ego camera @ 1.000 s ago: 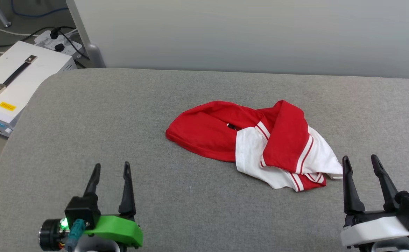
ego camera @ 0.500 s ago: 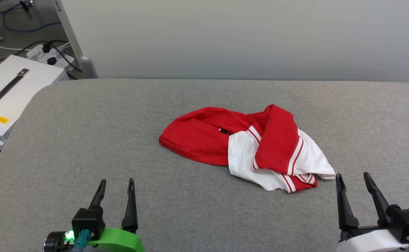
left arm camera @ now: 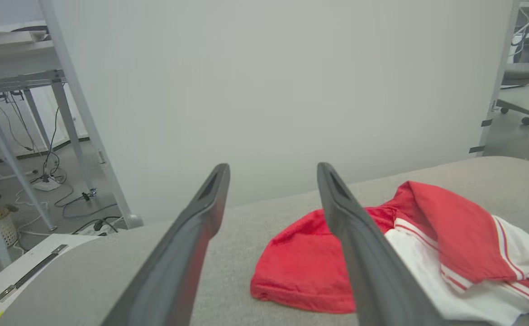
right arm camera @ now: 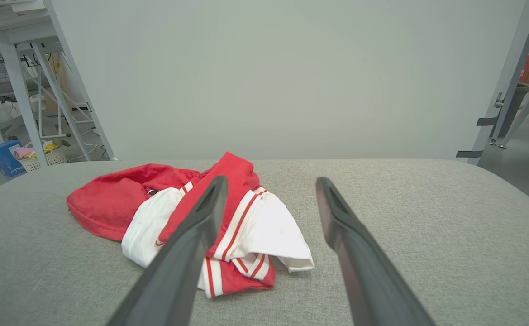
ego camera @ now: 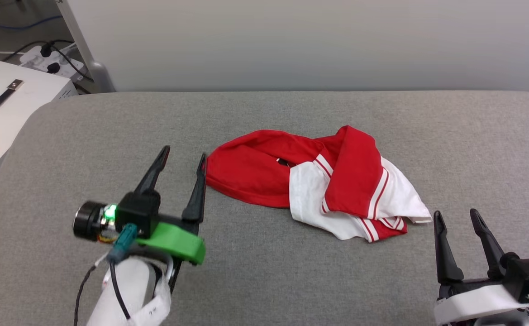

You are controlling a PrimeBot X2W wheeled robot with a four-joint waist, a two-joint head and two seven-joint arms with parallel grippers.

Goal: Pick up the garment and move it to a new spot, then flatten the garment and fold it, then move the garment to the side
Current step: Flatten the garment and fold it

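Head view: the garment [ego camera: 309, 181] lies crumpled mid-tabletop [ego camera: 264, 280]. Its long axis runs left to right, red body toward the left claw [ego camera: 185, 152] and white sleeves toward the right claw [ego camera: 455, 212]. Both claws stand apart, empty.

Left wrist view: the rounded red fold lies just ahead, probably a good pinch point.

Right wrist view: the cloth looks soft, light and limp, and will likely sag when lifted.
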